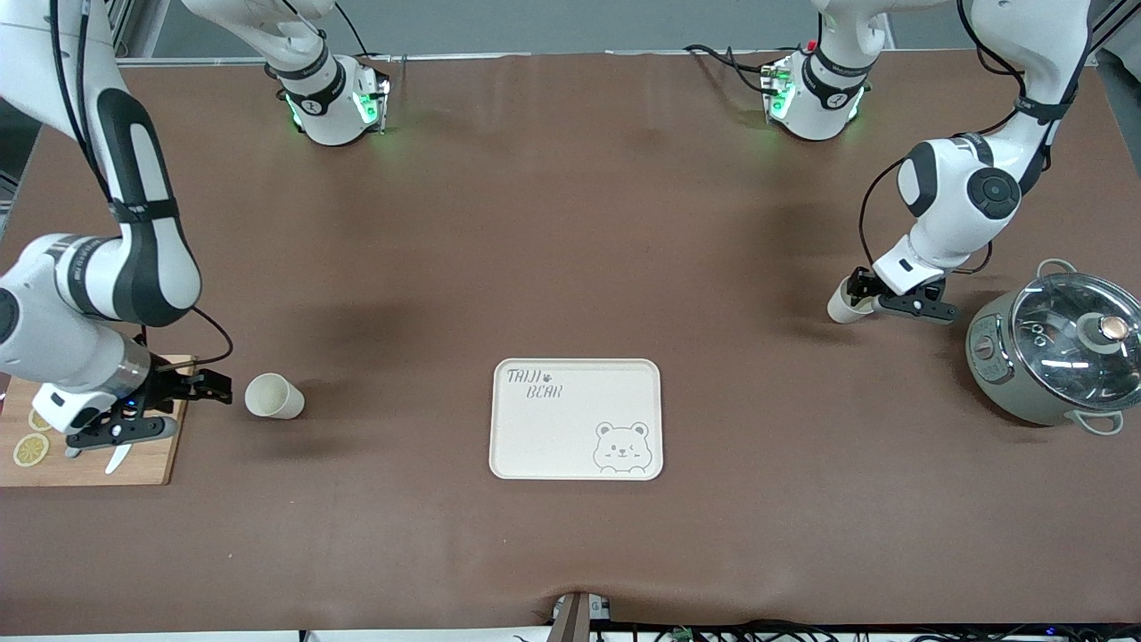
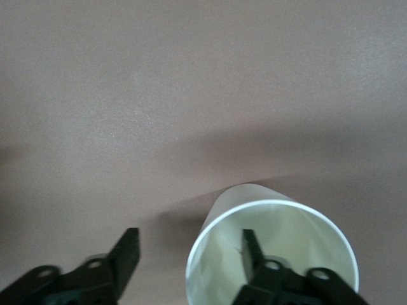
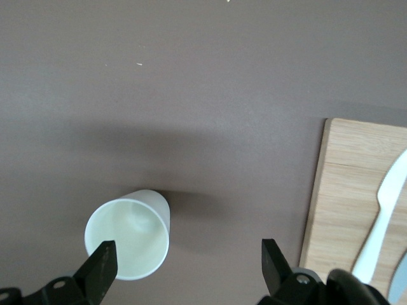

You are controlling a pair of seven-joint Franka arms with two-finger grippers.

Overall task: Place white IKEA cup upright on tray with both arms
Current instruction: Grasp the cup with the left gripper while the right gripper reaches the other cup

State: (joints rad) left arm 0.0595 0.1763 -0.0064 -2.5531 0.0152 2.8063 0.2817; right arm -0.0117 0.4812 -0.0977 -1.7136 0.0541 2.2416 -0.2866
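Cups number two in the front view: one [image 1: 274,396] lies on its side on the brown surface [image 1: 570,267] just beside the right hand [image 1: 209,385], mouth toward that hand, long axis along the surface toward the tray [image 1: 576,419]; the other cup [image 1: 844,303] sits at the left hand [image 1: 858,290], tipped over with its base away from the hand; the tray lies between the two hands, well apart from both, and carries nothing; a wooden cutting board [image 1: 147,459] sits under the right arm, a lidded pot [image 1: 1056,352] near the left arm.

In the left wrist view the left hand [image 2: 191,251] has its fingers apart, one finger [image 2: 251,251] inside the mouth of the second cup [image 2: 273,248], the other [image 2: 127,254] outside, so the wall stands between them, not yet pinched.

In the right wrist view the right hand [image 3: 187,264] is spread wide; the first cup [image 3: 130,238] lies at one fingertip [image 3: 105,260], mouth facing the camera, off the middle of the gap; the board [image 3: 356,190] and a white utensil [image 3: 385,210] show beside the other finger.

Judging from this, the left hand is closer to a grip.
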